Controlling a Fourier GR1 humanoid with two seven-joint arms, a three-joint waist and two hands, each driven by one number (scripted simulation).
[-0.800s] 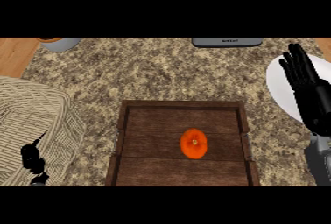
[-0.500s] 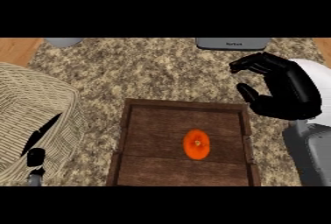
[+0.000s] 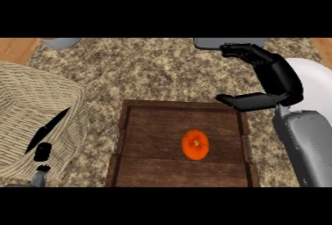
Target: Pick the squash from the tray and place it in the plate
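Observation:
An orange squash (image 3: 195,144) lies in the middle of a dark wooden tray (image 3: 139,132) at the lower centre of the head view. At the right edge sits a white plate (image 3: 312,79), partly covered by my right arm. My right hand (image 3: 271,75) hangs open over the tray's far right corner and the plate's left rim, its fingers curved to the left and its thumb (image 3: 245,101) pointing left. It is up and to the right of the squash and holds nothing. Only a small part of my left hand (image 3: 42,152) shows at the lower left.
A beige woven basket (image 3: 29,105) fills the left side, close to the tray's left wall. A grey object (image 3: 224,42) and a grey bowl (image 3: 62,41) sit at the far edge. A speckled mat (image 3: 149,74) lies under everything.
My right hand has swung left from over the plate to the tray's far right corner and turned, its thumb now pointing left. The squash has not moved.

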